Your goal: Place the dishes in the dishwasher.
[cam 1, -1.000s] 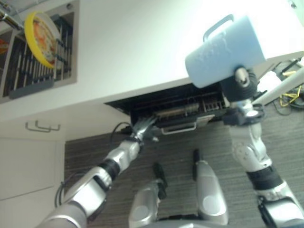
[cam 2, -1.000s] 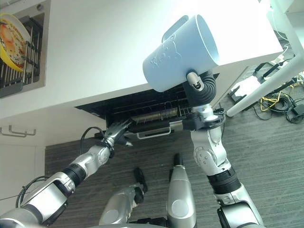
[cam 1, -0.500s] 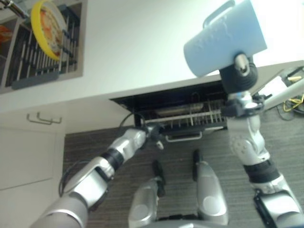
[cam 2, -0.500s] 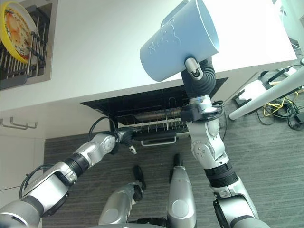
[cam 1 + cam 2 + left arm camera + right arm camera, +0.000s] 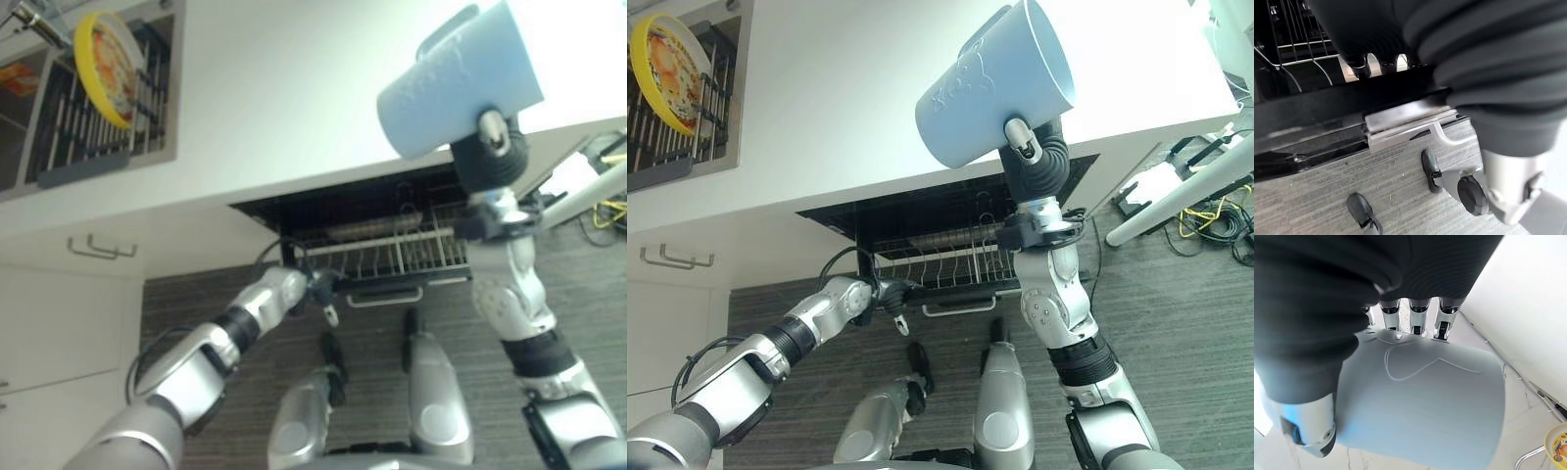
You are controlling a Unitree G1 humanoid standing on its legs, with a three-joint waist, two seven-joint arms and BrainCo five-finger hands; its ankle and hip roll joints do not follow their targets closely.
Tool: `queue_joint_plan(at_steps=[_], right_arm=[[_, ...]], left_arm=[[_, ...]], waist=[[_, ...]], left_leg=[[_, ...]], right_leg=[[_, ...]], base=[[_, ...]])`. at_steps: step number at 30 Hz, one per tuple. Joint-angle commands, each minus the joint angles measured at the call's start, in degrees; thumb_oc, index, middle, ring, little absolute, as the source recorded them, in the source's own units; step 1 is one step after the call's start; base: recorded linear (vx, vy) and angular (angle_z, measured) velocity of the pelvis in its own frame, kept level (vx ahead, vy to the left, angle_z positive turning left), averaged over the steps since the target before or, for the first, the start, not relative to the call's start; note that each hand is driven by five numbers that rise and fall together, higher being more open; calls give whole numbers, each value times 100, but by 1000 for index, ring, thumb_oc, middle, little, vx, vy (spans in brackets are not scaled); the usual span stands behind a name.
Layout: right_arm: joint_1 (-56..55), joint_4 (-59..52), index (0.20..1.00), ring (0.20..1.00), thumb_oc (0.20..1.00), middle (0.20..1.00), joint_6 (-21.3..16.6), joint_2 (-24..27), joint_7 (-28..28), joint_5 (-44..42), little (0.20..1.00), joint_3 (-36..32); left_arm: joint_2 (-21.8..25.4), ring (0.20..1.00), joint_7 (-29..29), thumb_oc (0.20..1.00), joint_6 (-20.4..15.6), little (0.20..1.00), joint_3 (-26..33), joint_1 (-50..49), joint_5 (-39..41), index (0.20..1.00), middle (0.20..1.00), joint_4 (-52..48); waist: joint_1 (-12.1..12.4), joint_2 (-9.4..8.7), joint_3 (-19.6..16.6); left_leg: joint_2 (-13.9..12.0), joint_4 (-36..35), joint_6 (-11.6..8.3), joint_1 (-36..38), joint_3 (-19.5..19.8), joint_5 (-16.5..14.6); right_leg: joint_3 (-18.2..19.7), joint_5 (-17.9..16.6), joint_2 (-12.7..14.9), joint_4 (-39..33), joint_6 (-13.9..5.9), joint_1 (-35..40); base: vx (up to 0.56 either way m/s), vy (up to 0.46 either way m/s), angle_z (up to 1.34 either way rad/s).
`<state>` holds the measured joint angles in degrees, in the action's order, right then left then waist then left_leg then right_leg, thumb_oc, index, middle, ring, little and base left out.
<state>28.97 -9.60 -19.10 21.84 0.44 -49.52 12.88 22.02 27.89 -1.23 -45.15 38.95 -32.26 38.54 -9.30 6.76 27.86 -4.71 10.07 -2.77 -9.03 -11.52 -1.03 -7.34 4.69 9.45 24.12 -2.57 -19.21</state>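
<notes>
A light blue mug [image 5: 994,88] is held high above the white counter, tipped on its side, with my right hand [image 5: 1038,168] shut on it; its fingers [image 5: 1410,318] wrap the mug [image 5: 1425,401] wall. Below the counter edge the dishwasher's wire rack [image 5: 950,262] stands pulled partway out, with a silver handle [image 5: 955,308] on its front. My left hand [image 5: 884,294] is open at the rack's black front rim; the fingers [image 5: 1383,63] are spread above the silver handle [image 5: 1410,122].
A yellow plate [image 5: 106,67] stands upright in a dark dish rack [image 5: 83,147] in the sink at the upper left. A cabinet handle [image 5: 108,247] is on the white front at left. A white pole [image 5: 1176,196] and cables [image 5: 1215,211] lie on the grey floor at right.
My left hand stayed open at the rack's front, and the rack has slid out from under the counter. The mug stays raised.
</notes>
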Motion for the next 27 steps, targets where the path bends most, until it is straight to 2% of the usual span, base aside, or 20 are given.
queue_joint_plan(at_steps=[1,5,9,17,18,20,21,23,25,27], right_arm=[[486,-388,200,200,200,200,-163,-227,109,90,200,-227],[538,-364,200,200,200,200,-171,-282,88,101,200,-197],[576,-337,200,200,200,200,-166,-316,94,100,200,-185],[571,-299,200,200,200,200,-219,-369,4,132,200,-150],[558,-286,200,200,200,200,-242,-369,21,139,200,-153],[521,-261,200,200,200,200,-294,-379,29,203,200,-157],[484,-260,200,200,200,200,-364,-367,44,227,200,-166],[397,-310,200,200,200,200,-538,-317,34,393,200,-236],[295,-383,200,200,200,200,-653,-264,-3,497,200,-331],[109,-534,200,200,200,200,-788,-136,-46,735,200,-518]], left_arm=[[-162,1000,1107,1000,-237,1000,-940,-968,-40,1000,1000,181],[-201,1000,1392,1000,-303,1000,-1070,-935,30,1000,1000,267],[-214,1000,1858,1000,-220,1000,-1181,-971,111,1000,1000,370],[-175,1000,1354,1000,-291,1000,-1200,-1045,-130,1000,1000,436],[-152,1000,1188,1000,-282,1000,-1196,-1065,-173,1000,1000,396],[-118,1000,492,1000,-225,1000,-1111,-1108,-431,1000,1000,300],[-87,1000,-38,1000,-192,1000,-1021,-1094,-616,1000,1000,227],[15,1000,-660,1000,-101,1000,-830,-1028,-799,1000,1000,74],[101,1000,-980,1000,-35,1000,-694,-998,-873,1000,1000,-95],[229,1000,-1720,1000,20,1000,-422,-1013,-983,1000,1000,-396]], waist=[[-146,-206,57],[-166,-224,112],[-172,-227,130],[-112,-274,125],[-104,-279,118],[-69,-286,82],[-44,-299,45],[-4,-340,-28],[17,-369,-92],[30,-412,-167]], left_leg=[[-3,632,184,-199,-113,-469],[-6,672,194,-204,-133,-517],[-9,678,198,-210,-142,-524],[-34,579,206,-167,-133,-505],[-35,574,207,-159,-130,-506],[-41,562,214,-135,-124,-512],[-41,554,222,-115,-118,-523],[-49,549,229,-80,-104,-556],[-49,544,235,-49,-99,-582],[-52,553,243,-8,-104,-621]], right_leg=[[57,329,-1,-93,-175,278],[58,377,5,-47,-179,281],[42,374,10,-49,-188,283],[-1,328,-12,-192,-198,367],[-5,324,-11,-204,-202,378],[-20,321,-8,-240,-200,424],[-31,319,-8,-268,-198,457],[-49,309,-10,-337,-201,525],[-59,289,-7,-391,-214,572],[-59,288,-11,-415,-224,620]], base=[[0,0,0],[0,0,0],[0,0,0],[-11,-15,2],[-16,-18,5],[-8,-12,4],[0,-17,5],[4,-35,4],[7,-16,1],[0,0,0]])
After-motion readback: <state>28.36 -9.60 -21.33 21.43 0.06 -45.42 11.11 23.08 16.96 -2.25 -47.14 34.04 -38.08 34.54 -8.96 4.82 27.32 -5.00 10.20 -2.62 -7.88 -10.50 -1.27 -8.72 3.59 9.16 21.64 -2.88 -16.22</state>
